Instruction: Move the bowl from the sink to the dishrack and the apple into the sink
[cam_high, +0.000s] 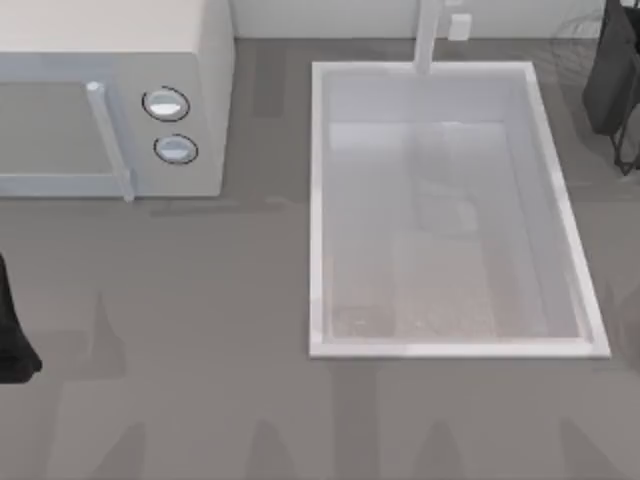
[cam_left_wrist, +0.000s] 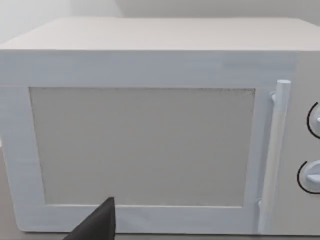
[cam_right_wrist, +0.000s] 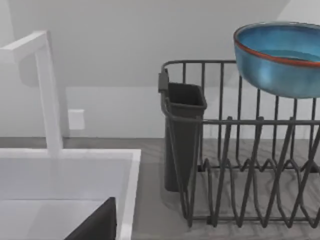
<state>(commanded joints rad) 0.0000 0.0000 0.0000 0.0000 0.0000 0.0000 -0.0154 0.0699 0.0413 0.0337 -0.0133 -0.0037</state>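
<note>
Sink (cam_high: 318, 200): white basin right of centre in the top view, faucet (cam_high: 428, 38) at its far rim; the basin holds no bowl and no apple.
Bowl (cam_right_wrist: 280, 57): glossy blue with a reddish rim, seen in the right wrist view high over the rack's wires; whether it rests on the top wire or hangs above it, I cannot tell.
Dishrack (cam_right_wrist: 240, 150): black wire frame with a dark grey caddy (cam_right_wrist: 182, 135) at its sink-side end, standing just beside the sink; its edge also shows at the top view's far right.
Apple: place not known from these pictures.
Microwave (cam_high: 200, 60): white, two knobs, at the table's far left; fills the left wrist view; no part in the task.
Left arm (cam_high: 12, 330): dark shape at the top view's left edge, near the microwave, apparently idle.
Left gripper (cam_left_wrist: 97, 225): one dark fingertip seen; how far open, and whether it holds anything, I cannot tell.
Right gripper (cam_right_wrist: 97, 225): one dark fingertip over the sink's corner, facing the rack; opening and hold, I cannot tell.
Progress, bowl: out of the sink and at the rack; done or nearly done, by my judgement.
Progress, apple: not in the sink; this half is left.
</note>
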